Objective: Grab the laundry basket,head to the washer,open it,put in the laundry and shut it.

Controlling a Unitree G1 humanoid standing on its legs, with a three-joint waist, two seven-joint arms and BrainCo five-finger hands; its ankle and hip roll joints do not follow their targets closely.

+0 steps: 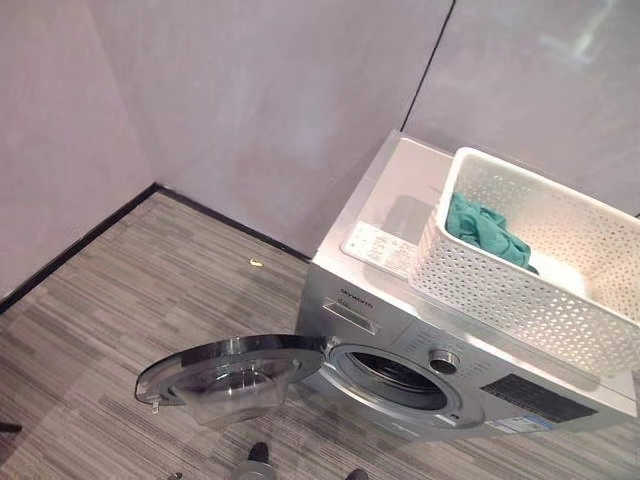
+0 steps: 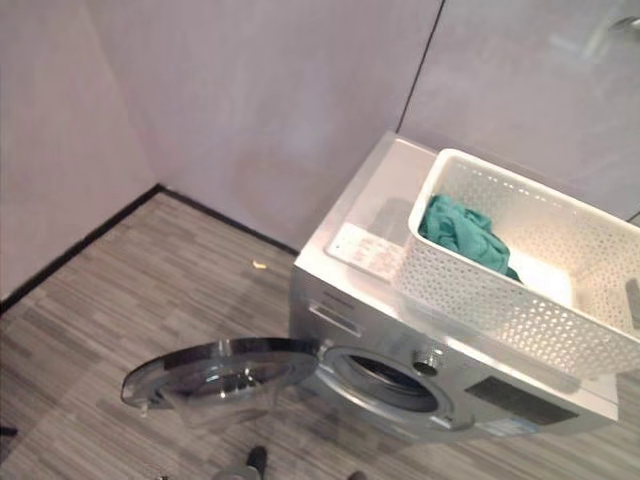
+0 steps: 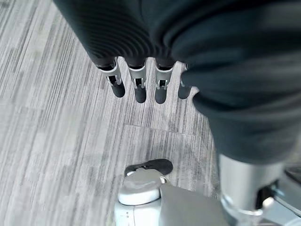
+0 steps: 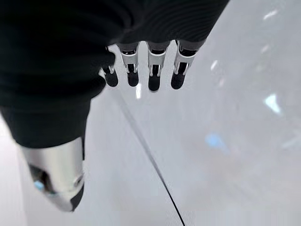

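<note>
**Washer door open, basket of laundry resting on top**

A silver front-loading washing machine (image 1: 440,340) stands on the right of the scene, against a pale wall (image 1: 270,100); its round glass door (image 1: 225,375) hangs swung wide to the left, low over the grey striped floor (image 1: 120,320), and the dark drum opening (image 1: 395,378) is exposed. On the flat top of the machine sits a white perforated laundry basket (image 1: 520,290) — it lies toward the right and far part of the top, with its near wall close to the machine's front edge; inside it, at its left end, lies a crumpled teal garment (image 1: 485,230), the rest of the basket's floor showing white. A control knob (image 1: 444,361) sits on the front panel just right of the drum opening; a small pale scrap (image 1: 256,263) lies on the floor near the wall, well apart from the machine.

The left robot hand (image 3: 136,80) shows in its wrist view above the floor, fingers straight and relaxed, holding nothing; the right robot hand (image 4: 150,66) shows in its own wrist view before a pale wall panel — fingers likewise straight, released, touching nothing.
</note>
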